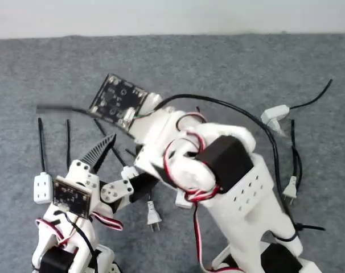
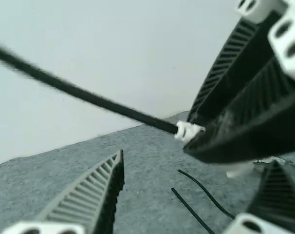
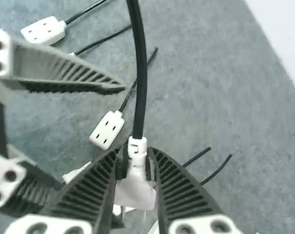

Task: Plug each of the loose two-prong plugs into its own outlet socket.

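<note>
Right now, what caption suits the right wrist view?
Right arm's fingers clamp a black cable's white end above two sockets on a grey mat.

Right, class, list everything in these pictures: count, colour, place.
Grey felt-like mat: one, grey, covering the table.
White two-slot outlet sockets: two, white; one at the high view's left, one near the mat's middle.
White two-prong plugs on black cords: two, white; one between the arms, one at the right.
White cord-end piece: one, white, far right; type unclear.
White connector on thick black cord: one, white, clamped in the right gripper.
Left gripper: one, black fingers, open, beside the right gripper.
Right gripper: one, black fingers, shut.
</note>
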Controlling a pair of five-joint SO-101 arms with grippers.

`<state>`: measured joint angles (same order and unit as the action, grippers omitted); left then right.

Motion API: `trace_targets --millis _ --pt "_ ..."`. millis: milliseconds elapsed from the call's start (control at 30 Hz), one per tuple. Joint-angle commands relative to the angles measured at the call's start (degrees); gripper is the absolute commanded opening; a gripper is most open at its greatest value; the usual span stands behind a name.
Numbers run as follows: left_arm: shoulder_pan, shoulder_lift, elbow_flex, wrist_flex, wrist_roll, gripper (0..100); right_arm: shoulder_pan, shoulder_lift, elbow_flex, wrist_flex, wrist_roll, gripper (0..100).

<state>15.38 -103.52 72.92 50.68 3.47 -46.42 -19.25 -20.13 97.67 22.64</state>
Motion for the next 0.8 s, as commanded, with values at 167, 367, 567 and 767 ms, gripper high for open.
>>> trace_targets --millis 167,367,567,767 --pt "-3.8 -0.9 2.2 -4.9 0.8 41 -3.8 -1.9 -3.4 1.3 -2.3 0.9" --pt "-3.8 -0.9 2.2 -4.9 0.8 41 -3.9 -2.5 -3.4 2.0 -2.4 0.9" --pt "-3.9 -0.9 3.6 -5.1 0.7 41 -3.6 -2.5 -3.4 4.2 -2.3 0.9" --pt "-4.1 -0.9 4.1 -5.1 -0.8 41 -3.6 -2.5 -3.4 5.1 -1.1 0.9"
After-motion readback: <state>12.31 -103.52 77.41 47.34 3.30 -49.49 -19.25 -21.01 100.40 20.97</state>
